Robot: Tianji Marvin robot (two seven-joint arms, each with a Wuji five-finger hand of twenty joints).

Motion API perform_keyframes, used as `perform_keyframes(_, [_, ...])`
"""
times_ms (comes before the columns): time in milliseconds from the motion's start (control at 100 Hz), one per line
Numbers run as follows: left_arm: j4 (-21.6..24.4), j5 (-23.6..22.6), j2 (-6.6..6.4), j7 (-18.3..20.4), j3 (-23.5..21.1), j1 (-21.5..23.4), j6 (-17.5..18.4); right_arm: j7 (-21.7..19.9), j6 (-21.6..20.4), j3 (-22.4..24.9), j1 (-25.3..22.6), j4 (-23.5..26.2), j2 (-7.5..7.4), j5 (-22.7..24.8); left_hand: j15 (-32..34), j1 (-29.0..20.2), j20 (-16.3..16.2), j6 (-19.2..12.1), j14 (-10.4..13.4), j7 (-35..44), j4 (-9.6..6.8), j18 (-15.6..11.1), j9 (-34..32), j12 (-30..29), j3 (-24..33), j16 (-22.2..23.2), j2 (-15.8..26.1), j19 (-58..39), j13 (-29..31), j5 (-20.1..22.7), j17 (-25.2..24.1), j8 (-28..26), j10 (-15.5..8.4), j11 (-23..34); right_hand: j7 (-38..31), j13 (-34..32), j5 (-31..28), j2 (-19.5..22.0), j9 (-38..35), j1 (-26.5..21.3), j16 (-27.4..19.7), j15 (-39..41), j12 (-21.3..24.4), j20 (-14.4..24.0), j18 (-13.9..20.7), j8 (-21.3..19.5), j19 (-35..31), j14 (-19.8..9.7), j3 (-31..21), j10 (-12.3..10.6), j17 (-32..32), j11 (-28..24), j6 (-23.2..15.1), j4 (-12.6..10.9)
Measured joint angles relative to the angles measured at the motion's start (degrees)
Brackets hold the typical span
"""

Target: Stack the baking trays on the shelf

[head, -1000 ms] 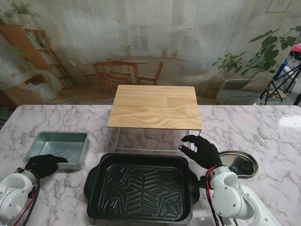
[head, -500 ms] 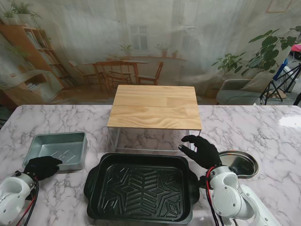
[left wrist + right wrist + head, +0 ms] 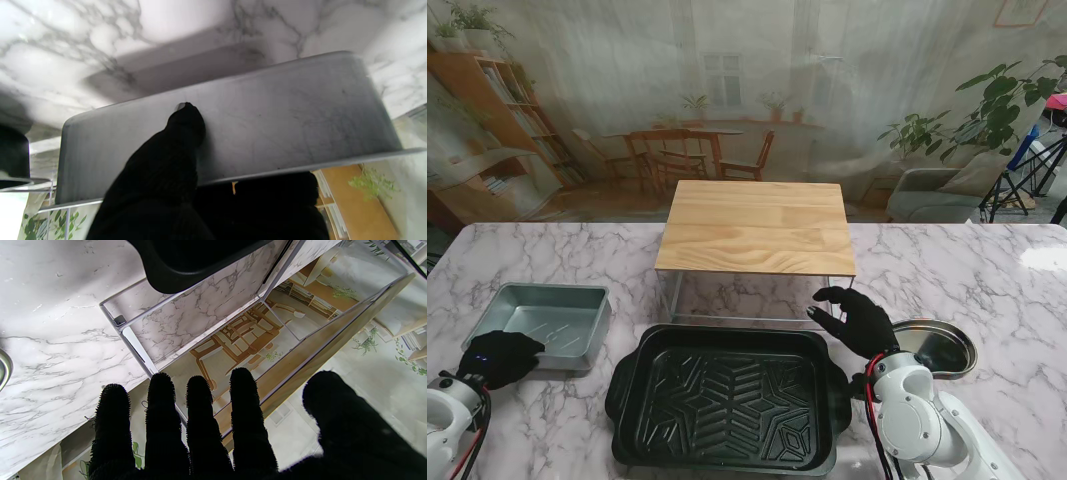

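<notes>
Here, left hand [image 3: 497, 357] clamped on smooth rectangular grey metal tray [image 3: 552, 317], right hand [image 3: 859, 320] fingers splayed, empty

We see the shelf [image 3: 756, 228] mid-counter [image 3: 987, 280], farther from us than everything else. Directly in front of it, nearer to us, lies the large baking tray [image 3: 728, 396], its far edge just short of the shelf's legs. To the left, apart from that tray, sits the small tray [image 3: 548, 319], w/ our left robot hand [image 3: 499, 357] at its near wall; in the left wrist view one finger [image 3: 186, 123] lies against the wall's outside & others sit beyond its rim. To the right, a round pan [image 3: 939, 346] rests near the large tray's right end. Our right robot hand [image 3: 855, 318] hovers btw. the shelf's right front corner & that pan, fingers spread.
</notes>
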State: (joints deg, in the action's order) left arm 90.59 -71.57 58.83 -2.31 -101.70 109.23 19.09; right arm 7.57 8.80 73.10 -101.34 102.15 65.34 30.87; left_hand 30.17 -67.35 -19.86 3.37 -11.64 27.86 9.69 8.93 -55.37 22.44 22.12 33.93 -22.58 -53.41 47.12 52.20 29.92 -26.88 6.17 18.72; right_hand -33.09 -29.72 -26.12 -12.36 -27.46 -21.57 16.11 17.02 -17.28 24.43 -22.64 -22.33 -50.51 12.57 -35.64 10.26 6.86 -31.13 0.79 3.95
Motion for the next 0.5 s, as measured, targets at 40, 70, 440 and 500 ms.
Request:
perform_keyframes(40, [0.52, -0.38, 0.03, -0.86, -0.39, 0.24, 0.31, 0.00, -0.03, 0.02, -0.01, 0.01, 0.00, -0.02, 0.32, 0.01, 0.00, 0.00, -0.01, 0.00, 0.01, 0.05, 0.00, 0.49, 0.00, 0.08, 0.00, -0.45, 0.10, 0.00, 0.09, -0.01, 0.00, 0.00, 0.00, 0.00, 0.00, 0.00, 0.00, 0.00, 0.00, 0.00, 0.00, 0.00, 0.00, 0.00, 0.01, 0.00, 0.00, 0.00, 0.00, 0.00, 0.00, 0.00])
perform_keyframes(70, [1.03, -0.90, 0.06, -1.37, -0.71, 0.44, 0.58, 0.00, -0.05, 0.04, -0.03, 0.02, 0.00, -0.04, 0.54, 0.02, 0.00, 0.00, -0.03, 0.00, 0.01, 0.12, 0.00, 0.56, 0.00, 0.28, 0.00, -0.73, 0.12, 0.00, 0.11, -0.01, 0.00, 0.00, 0.00, 0.00, 0.00, 0.00, 0.00, 0.00, 0.00, 0.00, 0.00, 0.00, 0.00, 0.00, 0.01, 0.00, 0.00, 0.00, 0.00, 0.00, 0.00, 0.00])
perform_keyframes(440, [12.20, -2.51, 0.87, -1.75, -6.62, 5.61, 2.28, 0.07, -0.39, 0.58, -0.38, 0.19, 0.04, -0.34, 0.67, 0.05, 0.00, 0.37, -0.15, 0.04, 0.48, 0.30, -0.69, 0.62, 0.00, 0.65, -0.01, -1.05, 0.16, 0.01, 0.13, -0.89, 0.60, 0.05, 0.00, 0.00, 0.00, 0.00, 0.00, 0.00, 0.00, 0.00, -0.01, 0.00, 0.00, 0.00, 0.09, 0.00, 0.00, 0.00, -0.01, 0.00, 0.00, 0.00])
perform_keyframes(500, [14.03, -2.27, 1.03, -1.35, -7.49, 6.56, 2.51, 0.07, -0.58, 0.77, -0.55, 0.33, 0.06, -0.45, 0.68, 0.05, 0.00, 0.41, -0.20, 0.04, 0.48, 0.36, -0.69, 0.62, 0.00, 0.65, -0.01, -1.35, 0.19, 0.01, 0.14, -0.90, 0.60, 0.05, 0.00, 0.00, 0.00, 0.00, 0.00, 0.00, 0.00, 0.00, -0.01, 0.00, 0.00, 0.00, 0.09, 0.00, 0.00, 0.00, -0.01, 0.00, 0.00, 0.00])
